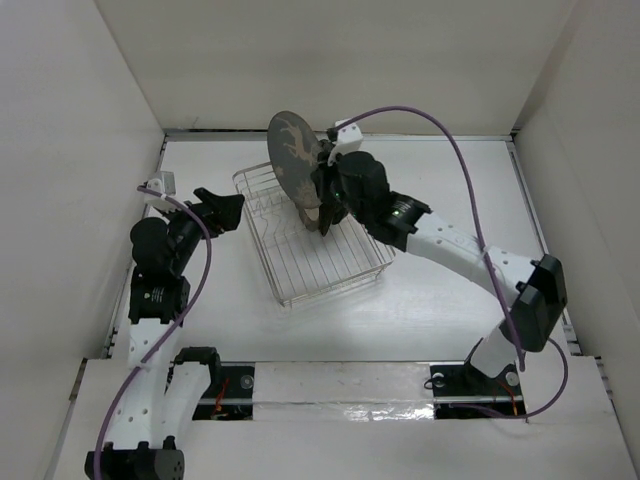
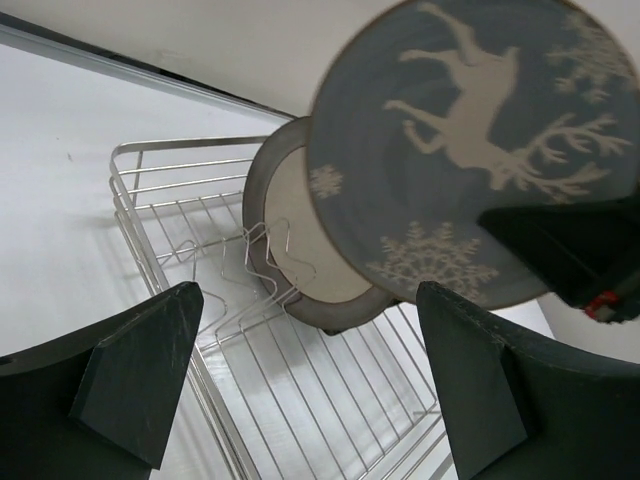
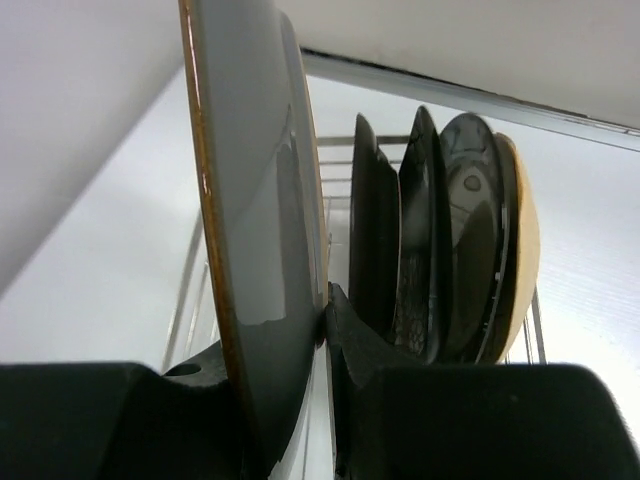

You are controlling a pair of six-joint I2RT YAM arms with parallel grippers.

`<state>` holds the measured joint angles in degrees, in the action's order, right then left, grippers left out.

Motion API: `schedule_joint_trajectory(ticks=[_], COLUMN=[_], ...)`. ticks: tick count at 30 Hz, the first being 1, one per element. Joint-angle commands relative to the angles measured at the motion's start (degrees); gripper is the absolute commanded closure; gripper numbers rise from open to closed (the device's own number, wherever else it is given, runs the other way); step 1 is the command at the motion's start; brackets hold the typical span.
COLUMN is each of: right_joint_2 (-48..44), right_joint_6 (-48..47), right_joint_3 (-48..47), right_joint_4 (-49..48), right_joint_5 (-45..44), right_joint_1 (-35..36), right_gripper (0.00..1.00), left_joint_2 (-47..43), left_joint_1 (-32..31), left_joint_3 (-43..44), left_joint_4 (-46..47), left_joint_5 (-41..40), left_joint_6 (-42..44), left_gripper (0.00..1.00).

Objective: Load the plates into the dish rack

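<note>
While the right gripper (image 1: pixel 316 212) pinches the grey deer plate (image 1: pixel 293 150) by its right edge, the plate stands up on its side over the far part of the dish rack (image 1: pixel 345 270). In the right wrist view, the jaws are squeezed tight on the deer plate (image 3: pixel 255 200), one finger on each face. I cannot tell if the plate's edge touches the wires, because the gripper hides it.

Four other plates (image 3: pixel 420 220) stand on edge in the rack, packed close together in a row. Three look dark, and the last one is the tan plate (image 3: pixel 525 240). The deer plate is just beside this row, with a small gap between.

The left gripper (image 1: pixel 220 205) hangs by the left side of the rack. Its jaws are wide apart and hold nothing. From its camera, the white deer (image 2: pixel 470 120) shows on the grey plate, and a dark-rimmed plate (image 2: pixel 300 240) with a cream middle leans behind it among the prongs (image 2: pixel 255 255). The rack sits on the white table (image 1: pixel 450 330).
</note>
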<state>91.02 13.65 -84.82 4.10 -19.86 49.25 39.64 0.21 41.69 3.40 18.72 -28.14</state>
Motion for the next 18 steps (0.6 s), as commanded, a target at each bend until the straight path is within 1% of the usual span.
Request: schedule_joint_trajectory(ticks=[1,6,12,18], right_joint_2=[2.92,8.29,13.47,16.90], right_joint_6=[-6.00,-7.76,-7.15,-4.34], right_joint_3=[-8.41,-13.09,-16.25,-16.61], right_joint_4=[-1.91,0.29,2.49,3.54], right_joint_5=[-11.95,-16.61,-17.76,-16.88], right_joint_1=[2.43,2.95,2.95,2.95], right_gripper=[1.00,1.00,1.00,1.00], left_joint_2=[-0.26,-1.14,-2.72,-2.81], left_joint_1=[-1.61,-6.08,-8.72,-10.40], left_joint_3=[0.49,2.07,3.13,3.13], left_joint_4=[1.26,-1.11,-2.52,-2.78], left_joint_5=[0.18,-3.51,-6.50,-6.50], left_joint_6=[3.44,5.29,6.78,7.13], left_gripper=[0.14,0.15,0.15,0.15])
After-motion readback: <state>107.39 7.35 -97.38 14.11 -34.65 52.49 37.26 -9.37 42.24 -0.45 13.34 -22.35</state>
